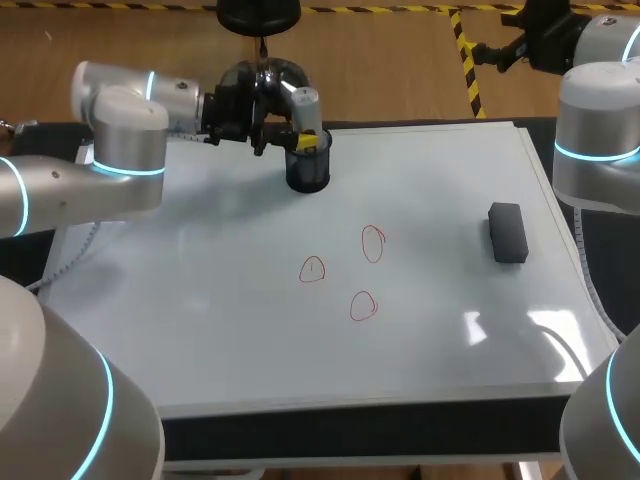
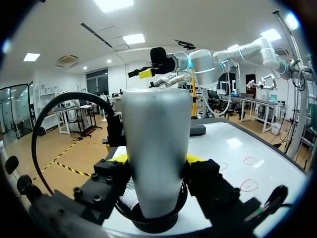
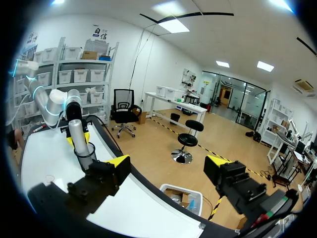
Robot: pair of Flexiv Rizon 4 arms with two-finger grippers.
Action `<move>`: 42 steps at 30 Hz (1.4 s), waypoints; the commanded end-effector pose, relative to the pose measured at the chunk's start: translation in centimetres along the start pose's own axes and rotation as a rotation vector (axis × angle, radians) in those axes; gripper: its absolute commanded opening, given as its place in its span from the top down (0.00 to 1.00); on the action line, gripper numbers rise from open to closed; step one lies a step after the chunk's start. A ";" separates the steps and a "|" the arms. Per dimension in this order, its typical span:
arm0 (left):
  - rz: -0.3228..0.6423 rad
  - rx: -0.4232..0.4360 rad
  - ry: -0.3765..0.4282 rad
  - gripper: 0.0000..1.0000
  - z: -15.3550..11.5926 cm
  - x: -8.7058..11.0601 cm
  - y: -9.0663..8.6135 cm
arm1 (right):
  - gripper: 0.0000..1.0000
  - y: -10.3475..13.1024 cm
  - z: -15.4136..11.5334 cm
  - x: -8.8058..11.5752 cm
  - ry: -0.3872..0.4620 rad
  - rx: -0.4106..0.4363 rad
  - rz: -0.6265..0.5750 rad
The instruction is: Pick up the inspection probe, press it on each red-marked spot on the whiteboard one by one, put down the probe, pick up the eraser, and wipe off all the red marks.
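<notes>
1. The left tool (image 2: 157, 159) is gripping the probe (image 2: 156, 124). Its two yellow fingertips (image 2: 120, 158) are pressing on the silver body from both sides.
2. The probe is standing upright, and its lower end is sitting inside a black cup (image 1: 308, 170). The cup is standing on the far part of the whiteboard (image 1: 200, 300), near its far edge.
3. The whiteboard is lying flat and is covering nearly the whole tabletop.
4. Three red marks are showing near the middle of the whiteboard. One (image 1: 373, 243) is lying farther from the robot, one (image 1: 313, 269) is lying to the left, and one (image 1: 363, 306) is lying nearest to the robot. All three are thin rings, close together but not touching.
5. The eraser (image 1: 507, 232), a dark block, is lying on the right part of the whiteboard, well apart from the marks and from the cup.
6. The right tool (image 3: 167, 166) is hanging beyond the far right corner of the tabletop. Its fingers are standing wide apart and are holding nothing.
</notes>
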State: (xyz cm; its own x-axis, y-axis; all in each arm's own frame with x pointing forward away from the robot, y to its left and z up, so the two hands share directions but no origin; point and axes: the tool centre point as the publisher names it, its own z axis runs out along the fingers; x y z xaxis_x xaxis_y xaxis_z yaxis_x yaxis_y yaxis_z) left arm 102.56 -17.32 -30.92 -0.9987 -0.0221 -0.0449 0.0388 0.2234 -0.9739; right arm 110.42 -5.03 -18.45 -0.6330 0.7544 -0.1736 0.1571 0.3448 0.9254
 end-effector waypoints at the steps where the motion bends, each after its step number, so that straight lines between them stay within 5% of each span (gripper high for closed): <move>1: 0.009 0.001 -0.003 1.00 -0.2 0.1 -0.5 | 0.00 0.0 0.0 0.0 0.000 0.000 0.000; 42: 0.093 0.048 0.007 1.00 -2.7 0.4 -5.5 | 0.00 0.0 0.0 0.0 0.000 0.000 0.000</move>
State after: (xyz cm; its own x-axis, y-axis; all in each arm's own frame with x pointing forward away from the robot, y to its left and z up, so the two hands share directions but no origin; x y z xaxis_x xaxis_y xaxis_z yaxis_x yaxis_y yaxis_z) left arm 102.44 -16.17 -25.64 -0.9913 0.0115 -0.1310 0.1311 0.1706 -0.9766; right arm 110.42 -5.03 -18.45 -0.6330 0.7544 -0.1736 0.1571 0.3448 0.9254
